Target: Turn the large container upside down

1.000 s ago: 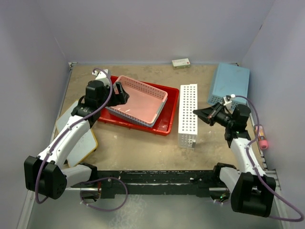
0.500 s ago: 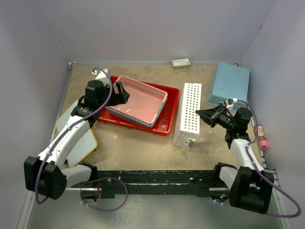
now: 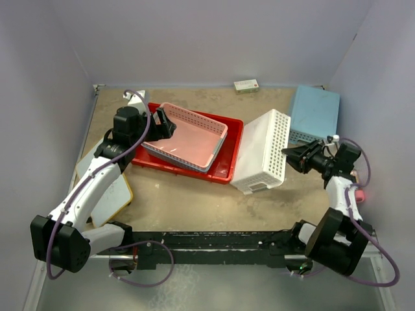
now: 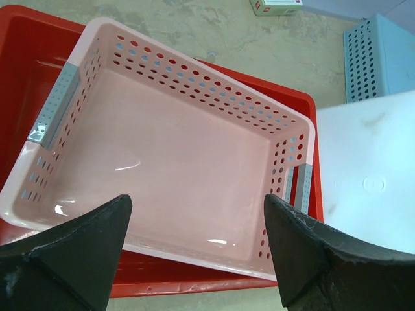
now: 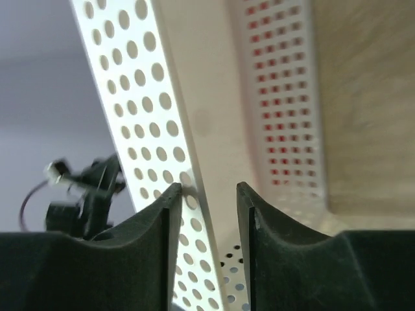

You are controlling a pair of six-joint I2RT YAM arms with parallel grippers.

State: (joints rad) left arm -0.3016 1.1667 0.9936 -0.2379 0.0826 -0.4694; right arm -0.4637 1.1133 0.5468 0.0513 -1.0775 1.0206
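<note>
The left gripper is hovering over the near left end of a pink basket, its fingers spread wide and touching nothing. The pink basket is sitting inside a red tray, which is resting open side up, left of centre on the table. Just right of it, a white basket is leaning at a tilt, with its lower edge on the table. The right gripper is straddling that basket's perforated upper wall with narrowly parted fingers; whether they are clamping it cannot be told. A light-blue basket is lying behind, in the far right corner.
</note>
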